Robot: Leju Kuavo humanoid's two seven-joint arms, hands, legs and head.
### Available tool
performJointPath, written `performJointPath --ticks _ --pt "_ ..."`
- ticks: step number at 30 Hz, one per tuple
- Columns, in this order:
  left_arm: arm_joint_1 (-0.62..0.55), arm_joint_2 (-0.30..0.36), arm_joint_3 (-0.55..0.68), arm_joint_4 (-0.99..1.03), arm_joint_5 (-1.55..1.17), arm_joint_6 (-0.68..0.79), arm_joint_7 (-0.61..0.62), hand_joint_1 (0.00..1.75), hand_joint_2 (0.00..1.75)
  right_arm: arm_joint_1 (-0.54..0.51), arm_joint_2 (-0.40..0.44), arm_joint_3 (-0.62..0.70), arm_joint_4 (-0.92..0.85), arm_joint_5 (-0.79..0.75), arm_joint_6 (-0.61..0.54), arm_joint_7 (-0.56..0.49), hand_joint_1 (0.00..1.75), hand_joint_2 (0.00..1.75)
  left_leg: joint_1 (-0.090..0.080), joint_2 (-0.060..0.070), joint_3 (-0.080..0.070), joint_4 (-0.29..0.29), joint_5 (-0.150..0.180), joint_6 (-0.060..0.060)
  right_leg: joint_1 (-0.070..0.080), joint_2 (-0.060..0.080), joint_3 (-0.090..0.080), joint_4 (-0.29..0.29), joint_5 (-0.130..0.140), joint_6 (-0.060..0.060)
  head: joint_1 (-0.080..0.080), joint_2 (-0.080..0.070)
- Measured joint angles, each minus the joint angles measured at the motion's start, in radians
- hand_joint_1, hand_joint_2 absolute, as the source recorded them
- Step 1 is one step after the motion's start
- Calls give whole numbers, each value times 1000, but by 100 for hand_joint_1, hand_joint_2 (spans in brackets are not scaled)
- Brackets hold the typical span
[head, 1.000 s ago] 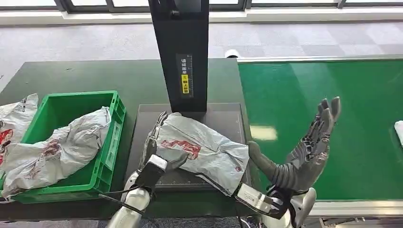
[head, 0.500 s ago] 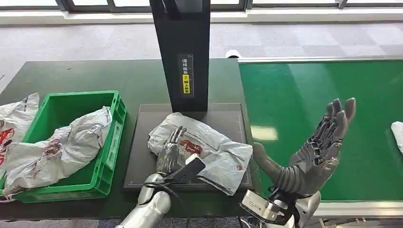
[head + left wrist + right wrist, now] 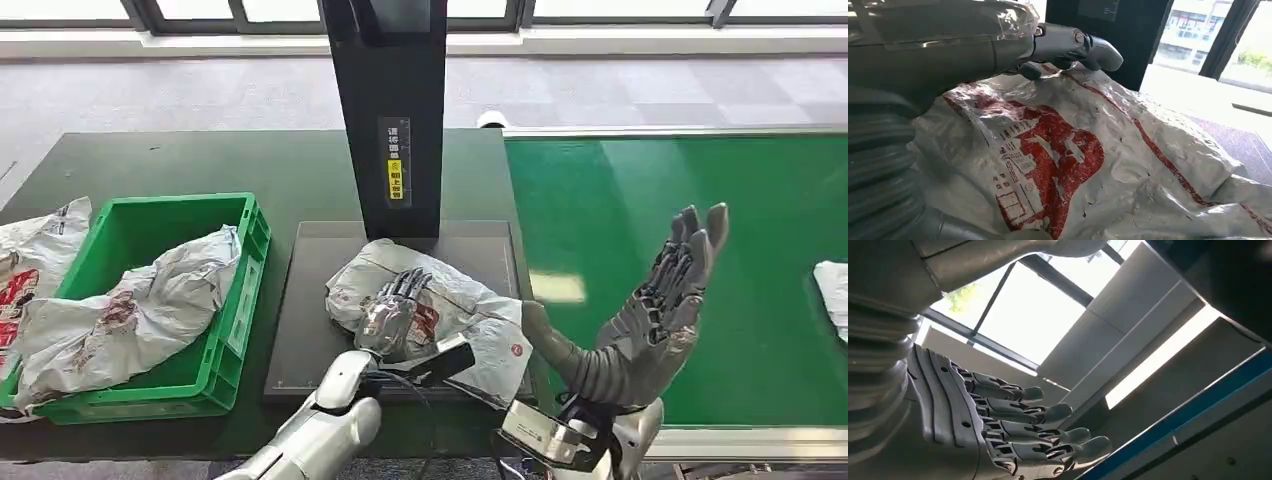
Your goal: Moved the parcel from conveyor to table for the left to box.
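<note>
The parcel [image 3: 440, 305] is a crumpled grey-white plastic mailer printed with a red graphic and fine red lettering too small to read. It lies on the dark square scanning plate [image 3: 300, 330] at the foot of the black upright column [image 3: 390, 110]. The column carries a narrow label [image 3: 395, 175] — white characters above a yellow patch — that I cannot make out.

The left hand [image 3: 392, 312] rests on top of the parcel with its fingers [image 3: 1083, 47] laid over the film rather than wrapped round it; whether they pinch the plastic is hard to tell from either view.

The right hand [image 3: 650, 320] is raised beside the parcel over the smooth green conveyor belt [image 3: 640, 200], its palm upright, its fingers [image 3: 1048, 412] straight and apart, empty.

On the other side of the parcel from the belt stands a green ribbed plastic crate [image 3: 245, 290] on the dark table [image 3: 200, 160], with a similar wrinkled mailer [image 3: 140, 315] inside it. Another mailer [image 3: 30, 260] lies just beyond the crate — and a white edge of one more [image 3: 832, 285] shows far along the belt.
</note>
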Motion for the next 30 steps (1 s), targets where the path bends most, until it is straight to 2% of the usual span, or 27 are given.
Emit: performJointPath --ticks 1,30 --pt "0 0 -2 1 0 0 0 175 175 0 0 0 0 0 0 0 0 175 0 0 0 0 0 0 0 0 0 0 0 0 0 0" --pt "-6 26 -18 17 -66 -74 79 175 175 -5 0 0 34 -5 0 0 0 175 0 0 2 0 -2 -2 0 1 1 0 -1 -2 0 0"
